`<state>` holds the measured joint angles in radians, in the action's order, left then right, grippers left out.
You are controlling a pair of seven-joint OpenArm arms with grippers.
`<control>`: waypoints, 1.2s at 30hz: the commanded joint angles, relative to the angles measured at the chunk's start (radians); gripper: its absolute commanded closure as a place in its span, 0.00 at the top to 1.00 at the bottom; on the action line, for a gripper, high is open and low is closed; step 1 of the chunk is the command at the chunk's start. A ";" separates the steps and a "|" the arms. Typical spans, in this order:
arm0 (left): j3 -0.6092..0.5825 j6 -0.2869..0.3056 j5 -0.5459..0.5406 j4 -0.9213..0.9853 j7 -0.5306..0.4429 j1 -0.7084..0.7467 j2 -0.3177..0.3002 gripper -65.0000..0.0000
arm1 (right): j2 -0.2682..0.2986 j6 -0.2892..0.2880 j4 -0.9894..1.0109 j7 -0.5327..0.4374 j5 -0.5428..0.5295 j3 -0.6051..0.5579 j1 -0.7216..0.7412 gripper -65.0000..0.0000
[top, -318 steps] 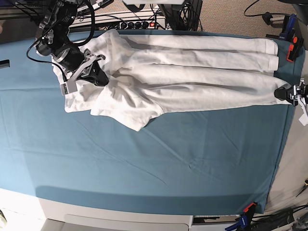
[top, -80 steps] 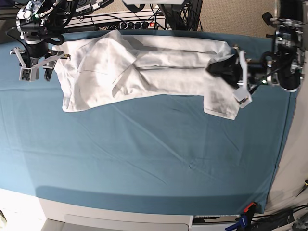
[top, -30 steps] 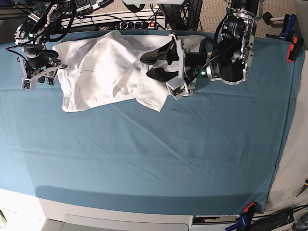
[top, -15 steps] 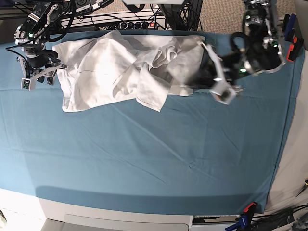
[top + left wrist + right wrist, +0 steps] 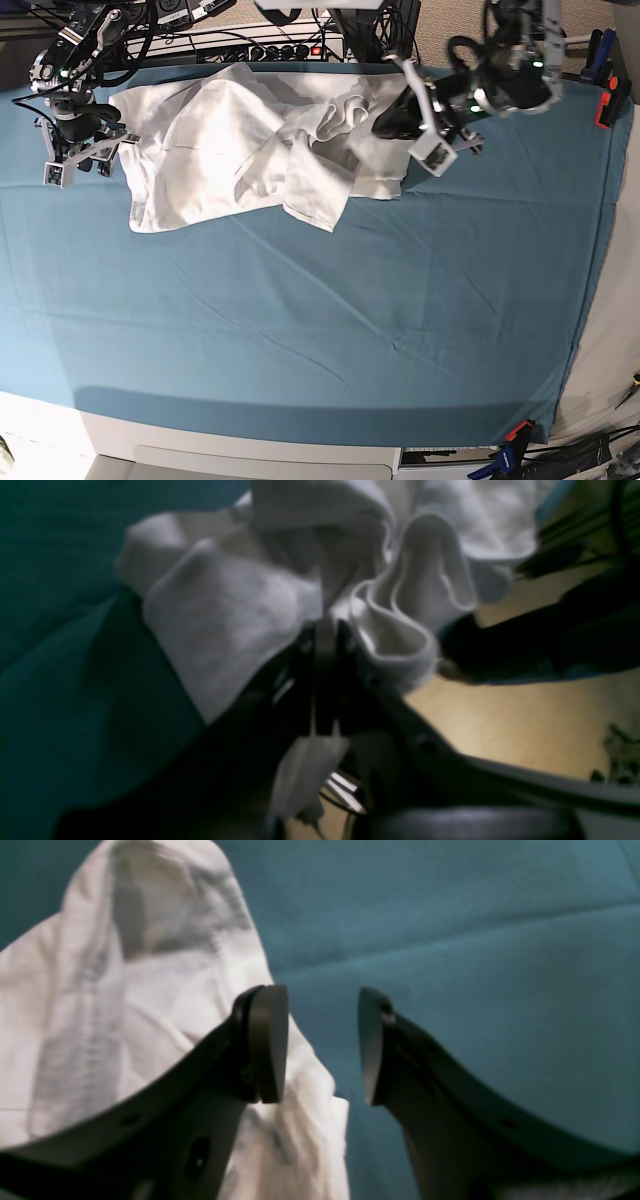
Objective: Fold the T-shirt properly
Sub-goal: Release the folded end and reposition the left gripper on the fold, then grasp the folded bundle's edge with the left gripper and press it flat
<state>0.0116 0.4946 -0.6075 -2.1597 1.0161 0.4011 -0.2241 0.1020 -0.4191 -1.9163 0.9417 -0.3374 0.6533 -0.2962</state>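
The white T-shirt lies bunched at the back left of the table, its right part heaped in loose folds. My left gripper is at that heap's right edge. In the left wrist view it is shut on a pinch of the T-shirt, with hemmed folds billowing around the tips. My right gripper hovers just off the T-shirt's left edge. Its fingers stand open with nothing between them, over the teal sheet, and the T-shirt lies to their left.
A teal cloth sheet covers the whole table. A power strip and cables run behind the back edge. Orange clamps hold the sheet at the right edge and at the front right corner.
My left gripper let go of the folded-over part, swung out to the right, came back to the heap's right edge, and shut. The right arm has moved to the left and its gripper has opened.
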 commanded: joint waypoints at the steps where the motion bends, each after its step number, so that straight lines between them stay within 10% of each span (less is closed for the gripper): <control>1: -0.025 -0.006 0.020 -0.015 -0.033 0.000 0.007 0.00 | 0.014 -0.003 -0.014 -0.023 -0.013 0.003 0.005 0.36; 18: -0.362 -0.028 0.180 -0.015 -0.105 -0.018 0.105 0.00 | 0.018 -0.003 -0.014 -0.023 -0.029 0.002 0.006 0.36; 36: -0.173 -0.087 0.219 -0.018 0.002 0.044 0.044 0.00 | 0.051 -0.003 -0.014 -0.018 -0.032 0.002 0.005 0.36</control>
<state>-0.1593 0.4026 -0.3717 -2.1590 1.0378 0.4480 -0.1810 0.1379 -0.4194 -1.9163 0.9459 -0.3649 0.6525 -0.2962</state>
